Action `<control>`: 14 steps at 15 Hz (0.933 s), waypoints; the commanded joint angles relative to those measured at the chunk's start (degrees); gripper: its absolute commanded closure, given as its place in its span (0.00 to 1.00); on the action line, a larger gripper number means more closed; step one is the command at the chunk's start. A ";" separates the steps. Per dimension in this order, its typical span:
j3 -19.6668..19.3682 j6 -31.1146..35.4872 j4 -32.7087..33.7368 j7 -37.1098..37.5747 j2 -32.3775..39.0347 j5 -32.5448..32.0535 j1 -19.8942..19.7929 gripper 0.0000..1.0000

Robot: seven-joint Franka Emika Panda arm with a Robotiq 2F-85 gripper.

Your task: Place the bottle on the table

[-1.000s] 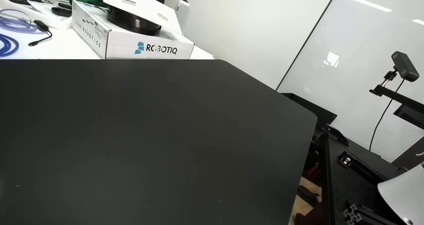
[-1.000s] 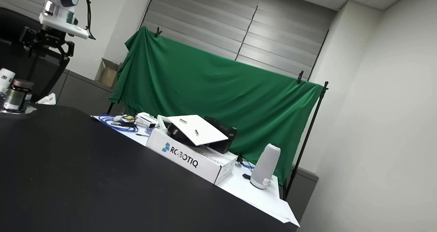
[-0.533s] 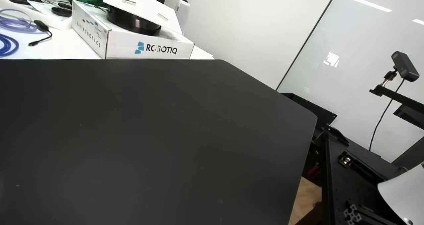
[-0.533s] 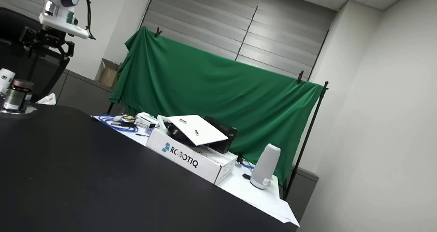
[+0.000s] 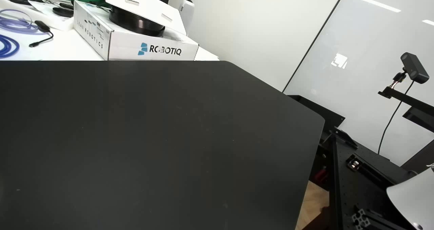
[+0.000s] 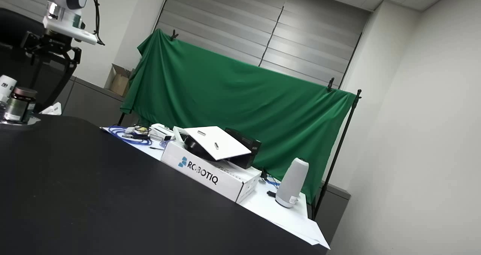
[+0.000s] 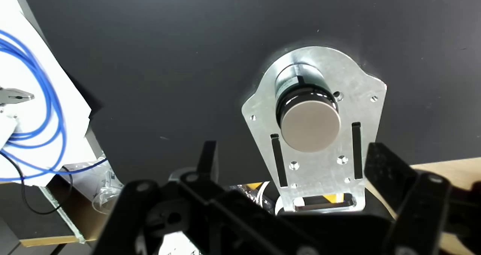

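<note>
The bottle is a squat grey-silver jar with a dark neck and a brownish cap. It stands upright on a silver metal plate (image 7: 319,187) in the wrist view (image 7: 310,125). In an exterior view it shows at the far left (image 6: 17,106), with the plate (image 6: 28,126) under it. The plate lies on the black table (image 7: 158,78) and reaches over its edge. My gripper (image 7: 292,150) is open and empty, its fingers wide apart, with the bottle beyond the tips. In an exterior view the gripper (image 6: 52,59) hangs above the bottle. The table fills much of both exterior views (image 5: 162,138) (image 6: 112,195).
A white side surface holds a Robotiq box (image 6: 210,176), a tilted white panel (image 6: 218,142), a grey-white tower (image 6: 292,183) and blue cables (image 7: 49,93). A white cylinder-like item (image 6: 6,86) is behind the bottle. A black frame (image 5: 359,175) lies beyond the table's edge.
In an exterior view the arm and gripper have shifted very slightly left and down. A dark object in the floor gap by the table's edge has gone. The bottle has not moved.
</note>
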 commanded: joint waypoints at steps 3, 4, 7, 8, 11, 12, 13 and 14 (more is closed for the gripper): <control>-0.32 -3.33 8.11 -0.69 6.05 -0.81 1.16 0.00; -0.26 -3.41 9.08 -0.61 6.98 -0.55 1.28 0.00; -0.15 -5.30 11.85 0.46 9.42 0.40 2.00 0.00; 0.04 -6.85 12.70 0.51 10.04 0.84 2.19 0.00; 0.07 -10.48 15.12 0.78 11.83 1.50 2.94 0.00; 0.04 -11.73 16.02 0.93 12.38 1.81 3.19 0.00; -0.03 -12.85 16.97 1.07 13.02 2.11 3.46 0.00; 0.05 -13.50 17.82 0.74 13.62 2.24 3.62 0.00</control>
